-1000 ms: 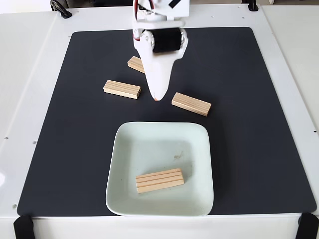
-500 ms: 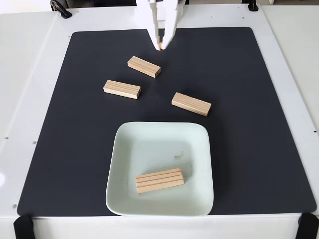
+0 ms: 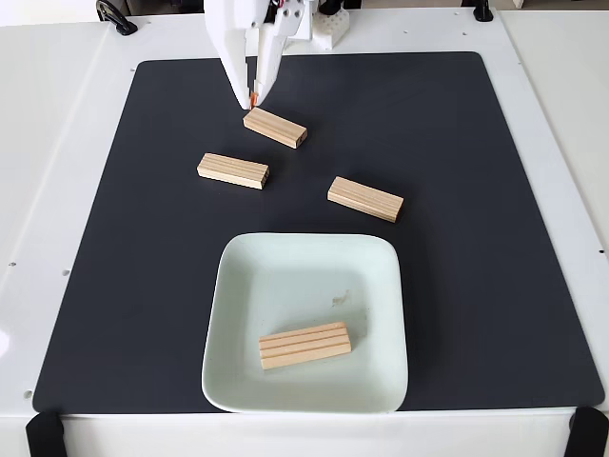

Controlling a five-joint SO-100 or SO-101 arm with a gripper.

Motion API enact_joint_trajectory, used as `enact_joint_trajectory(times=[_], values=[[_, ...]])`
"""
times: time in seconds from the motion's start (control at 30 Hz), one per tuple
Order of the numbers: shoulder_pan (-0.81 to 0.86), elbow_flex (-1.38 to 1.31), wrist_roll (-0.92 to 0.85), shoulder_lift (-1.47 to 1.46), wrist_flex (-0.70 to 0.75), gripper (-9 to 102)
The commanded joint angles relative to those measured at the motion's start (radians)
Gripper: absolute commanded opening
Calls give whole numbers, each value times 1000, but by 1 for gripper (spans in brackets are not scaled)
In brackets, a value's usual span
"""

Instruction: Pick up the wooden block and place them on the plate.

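Note:
Three wooden blocks lie on the black mat: one (image 3: pixel 275 128) at the back, one (image 3: pixel 233 170) to the left, one (image 3: pixel 365 199) to the right. Another wooden block (image 3: pixel 304 345) lies flat in the front part of the pale mint plate (image 3: pixel 285 276), which sits at the mat's front centre. My white gripper (image 3: pixel 251 99) reaches in from the top edge. Its orange-tipped fingertips hover just behind the left end of the back block. The tips meet, with only a thin slit above them, and they hold nothing.
The black mat (image 3: pixel 476 238) covers most of the white table (image 3: pixel 57 143). Black clamps sit at the table's corners (image 3: pixel 114 17). Bare mat stretches right of the plate and blocks.
The arm pulled back from just behind the plate to the mat's far edge, then swung left. Its tips now sit right behind the back block. No block has moved.

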Motion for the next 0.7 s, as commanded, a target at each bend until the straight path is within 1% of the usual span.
enact_joint_trajectory(times=[0.0, 0.13, 0.23, 0.33, 0.4, 0.53, 0.67], values=[[-6, -8, -23, -38, -15, 17], [-11, -34, -25, -57, -2, 36], [-9, -43, -25, -54, -2, 44], [-9, -38, -31, -54, 0, 44], [-5, -25, -83, -54, 3, 44], [8, -28, -137, -55, 106, 44], [6, 20, -135, -55, 101, 41]])
